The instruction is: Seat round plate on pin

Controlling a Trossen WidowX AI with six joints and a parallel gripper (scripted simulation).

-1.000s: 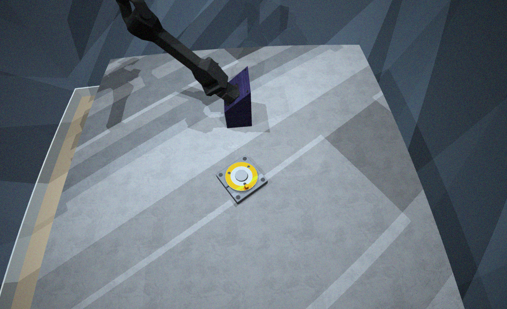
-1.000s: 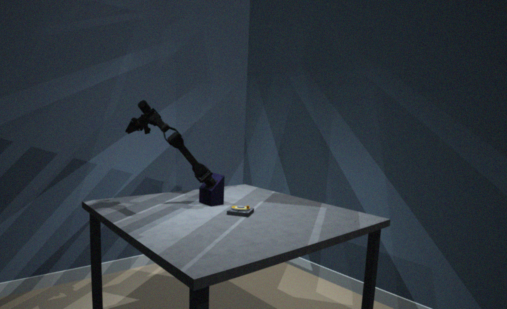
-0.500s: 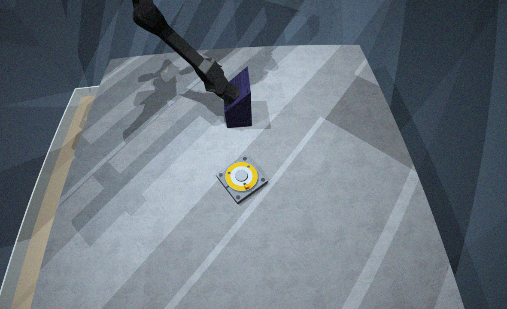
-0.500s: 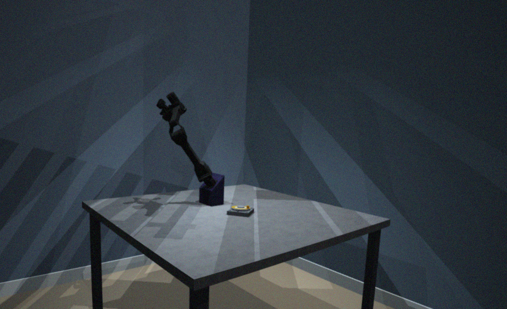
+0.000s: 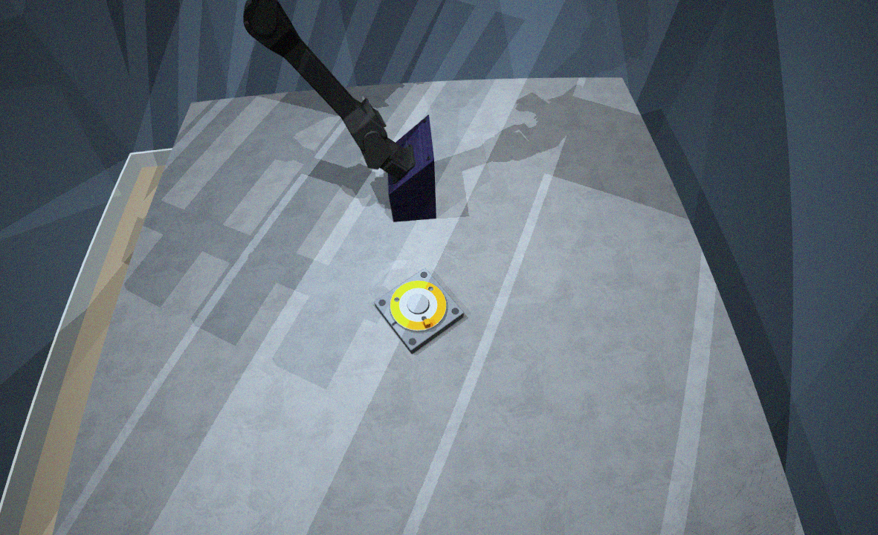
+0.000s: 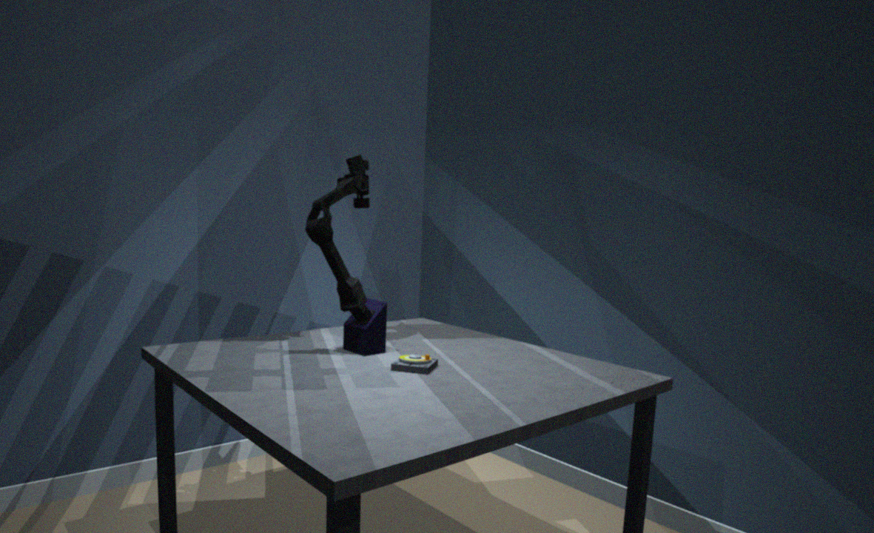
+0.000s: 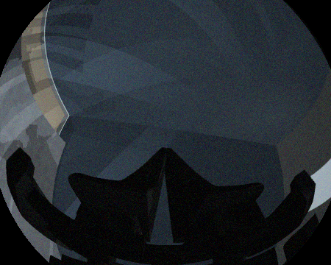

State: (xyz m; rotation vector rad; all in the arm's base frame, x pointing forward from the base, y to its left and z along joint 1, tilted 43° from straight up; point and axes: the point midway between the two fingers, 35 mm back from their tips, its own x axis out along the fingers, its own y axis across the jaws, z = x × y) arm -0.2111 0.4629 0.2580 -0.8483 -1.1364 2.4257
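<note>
The yellow plate (image 5: 418, 305) on its grey base (image 5: 449, 322), mid-table, looks thin, stiff and probably light, best nudged round by the orange tab (image 5: 427, 323) at five o'clock; the gripper (image 6: 360, 200), high above, is closed on nothing

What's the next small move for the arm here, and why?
Probably bring the end effector down and forward until it hangs over the plate. It is shut on nothing and sits high above the arm's mount, far from the plate, and the wrist view shows only wall, floor and part of the tabletop. The orange tab faces away from the mount, so approach from above that edge.
</note>
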